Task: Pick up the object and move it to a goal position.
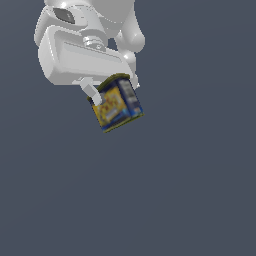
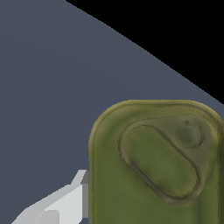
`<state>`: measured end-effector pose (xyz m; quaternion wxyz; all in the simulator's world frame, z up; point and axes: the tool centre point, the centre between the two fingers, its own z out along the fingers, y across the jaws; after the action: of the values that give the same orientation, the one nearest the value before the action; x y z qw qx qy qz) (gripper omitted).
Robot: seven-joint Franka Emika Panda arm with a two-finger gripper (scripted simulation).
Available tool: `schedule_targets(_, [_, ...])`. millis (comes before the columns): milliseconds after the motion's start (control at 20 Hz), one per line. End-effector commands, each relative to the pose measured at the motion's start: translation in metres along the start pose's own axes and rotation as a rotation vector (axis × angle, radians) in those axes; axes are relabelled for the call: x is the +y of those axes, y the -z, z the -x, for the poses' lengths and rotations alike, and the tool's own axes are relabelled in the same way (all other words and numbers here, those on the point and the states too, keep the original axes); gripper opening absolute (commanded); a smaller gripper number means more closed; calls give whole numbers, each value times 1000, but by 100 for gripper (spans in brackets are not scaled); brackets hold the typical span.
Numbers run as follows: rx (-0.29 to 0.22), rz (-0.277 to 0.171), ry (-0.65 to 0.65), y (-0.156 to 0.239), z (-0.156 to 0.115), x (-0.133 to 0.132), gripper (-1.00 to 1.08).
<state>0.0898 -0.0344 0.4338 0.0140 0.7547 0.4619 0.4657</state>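
Exterior view shows the white gripper [image 1: 111, 90] pinching the tilted blue-and-yellow rounded-rectangular tin can [image 1: 119, 105] aloft at upper left, so carry it slowly, while wrist view fills with its olive-green lid [image 2: 155, 166] beside one finger [image 2: 57, 203].

We see only a plain slate-grey surface [image 1: 190, 190], flat and unmarked, filling the exterior view from twelve o'clock round to six. In the wrist view the same surface [image 2: 43, 87] gives way to a black void [image 2: 183, 35] along a straight diagonal edge.
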Motion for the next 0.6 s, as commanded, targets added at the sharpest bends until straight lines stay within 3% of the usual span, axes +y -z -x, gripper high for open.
schedule_targets(0, [36, 14, 18, 12, -9, 9, -100])
schedule_targets(550, [148, 48, 66, 50, -28, 35, -100])
